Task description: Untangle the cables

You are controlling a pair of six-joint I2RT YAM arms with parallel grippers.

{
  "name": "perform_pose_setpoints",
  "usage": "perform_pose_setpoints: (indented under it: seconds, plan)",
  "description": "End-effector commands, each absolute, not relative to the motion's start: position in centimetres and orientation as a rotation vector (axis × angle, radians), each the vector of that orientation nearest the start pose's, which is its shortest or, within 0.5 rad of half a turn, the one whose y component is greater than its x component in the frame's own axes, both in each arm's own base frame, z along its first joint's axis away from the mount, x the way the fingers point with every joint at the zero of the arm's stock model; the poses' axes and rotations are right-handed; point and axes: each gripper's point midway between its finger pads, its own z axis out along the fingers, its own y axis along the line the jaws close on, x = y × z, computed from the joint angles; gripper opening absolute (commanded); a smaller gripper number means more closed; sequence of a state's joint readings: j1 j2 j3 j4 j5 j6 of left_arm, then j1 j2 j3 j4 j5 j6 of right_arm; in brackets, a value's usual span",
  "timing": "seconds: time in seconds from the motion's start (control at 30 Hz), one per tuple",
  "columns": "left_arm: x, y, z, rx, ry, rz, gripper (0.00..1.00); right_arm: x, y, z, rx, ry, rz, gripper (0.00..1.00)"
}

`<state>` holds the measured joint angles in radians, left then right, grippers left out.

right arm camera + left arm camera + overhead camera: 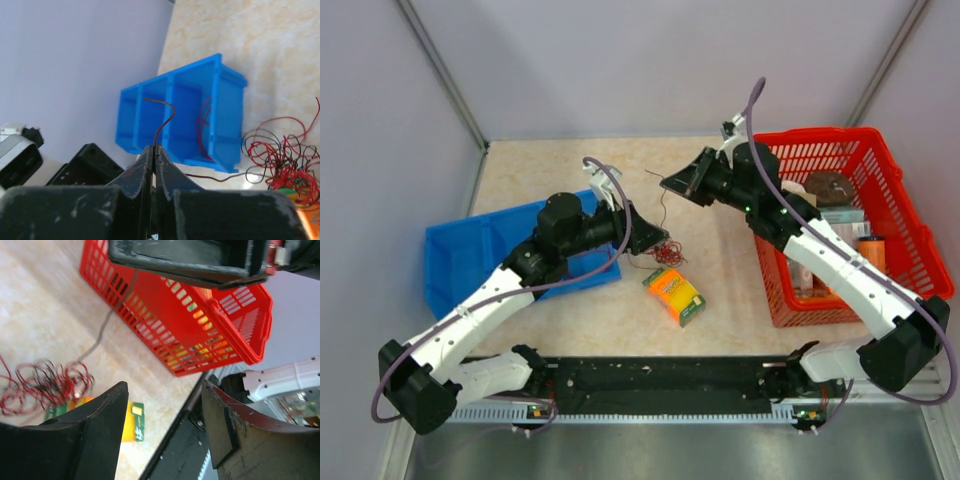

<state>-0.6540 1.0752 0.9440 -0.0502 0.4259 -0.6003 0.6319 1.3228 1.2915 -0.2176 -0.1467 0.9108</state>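
Note:
The cables form a knotted red and blackish clump (666,253) on the table, in front of the two grippers. The clump also shows in the left wrist view (47,382) and in the right wrist view (280,152). My right gripper (676,183) (154,148) is shut on one dark brown cable (165,116), lifted above the table. That strand (661,208) (106,322) runs down to the clump. My left gripper (653,240) (164,390) is open and empty, right beside the clump. One red wire (201,125) lies in the blue bin.
A blue divided bin (470,250) (185,107) sits at the left. A red basket (840,145) (165,335) with several items stands at the right. A yellow-green box (674,296) (133,422) lies just in front of the clump.

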Motion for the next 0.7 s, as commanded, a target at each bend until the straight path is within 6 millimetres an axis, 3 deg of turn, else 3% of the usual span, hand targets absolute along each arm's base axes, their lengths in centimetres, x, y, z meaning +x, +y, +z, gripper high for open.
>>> perform_pose_setpoints:
  seconds: [0.0,0.13,0.27,0.4,0.47,0.53,0.57,0.6,0.67]
  plan:
    - [24.6,-28.9,34.3,0.399,1.701,-1.148,0.67,28.6,30.4,42.5,0.069,1.812,1.374,0.00]
    - [26.5,-28.8,34.0,0.370,1.680,-1.043,0.70,27.9,30.1,44.8,0.056,1.765,1.404,0.00]
    - [27.8,-30.0,34.5,0.392,1.631,-1.023,0.69,27.6,30.0,44.9,0.056,1.764,1.415,0.00]
    - [29.8,-31.2,34.9,0.386,1.616,-1.008,0.62,27.2,30.0,44.7,0.042,1.770,1.427,0.00]
    - [30.4,-31.8,35.0,0.406,1.616,-1.004,0.47,27.2,30.0,44.5,0.036,1.774,1.420,0.00]
    - [31.3,-31.8,34.7,0.403,1.636,-0.958,0.06,27.3,29.7,44.1,0.016,1.774,1.380,0.00]
    - [31.9,-31.4,34.6,0.376,1.652,-0.920,0.00,27.5,29.5,43.5,-0.003,1.784,1.337,0.04]
    - [32.4,-30.9,34.9,0.345,1.648,-0.885,0.00,27.8,29.1,42.5,-0.037,1.800,1.265,0.16]
    - [32.5,-30.1,35.3,0.331,1.634,-0.856,0.00,29.1,27.4,39.6,-0.055,1.852,1.057,0.49]
